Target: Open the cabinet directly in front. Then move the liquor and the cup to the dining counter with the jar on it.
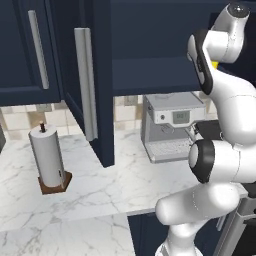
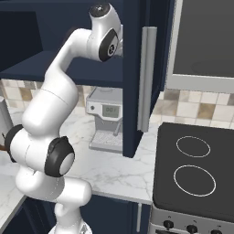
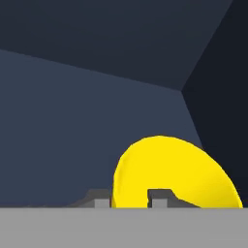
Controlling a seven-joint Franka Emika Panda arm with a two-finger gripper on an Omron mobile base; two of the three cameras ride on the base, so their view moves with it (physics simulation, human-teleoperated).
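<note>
A: Where is the cup placed relative to the pincer?

B: In the hand view, the cup (image 3: 169,172) is seen as a yellow rounded shape low in the frame, inside the dark navy cabinet (image 3: 97,97). The two dark fingertips (image 3: 159,196) of the pincer (image 3: 130,198) are seen at the bottom edge. One tip is laid in front of the yellow surface; the other is seen just beside the cup's edge. Part of the cup's rim is thus bracketed by the tips.

A: Can the pincer be called clamped on it?

B: The tips are set fairly close together around the rim, but whether the rim is pressed cannot be told.

A: What is seen from the base cameras?

B: In the left base view, a sliver of yellow cup (image 1: 214,64) is glimpsed beside the arm's upper joint, at the level of the cabinet (image 1: 150,65) shelf. Both cabinet doors are swung open, with long silver handles. Below, a marble countertop (image 1: 100,185) carries a paper towel holder (image 1: 49,160) and a coffee machine (image 1: 172,127). A stove (image 2: 196,169) is shown in the right base view.

A: What is hidden?

B: The cup's lower part is cut off in the hand view, and its side mark cannot be made out. The hand itself is hidden behind the arm and door.
</note>
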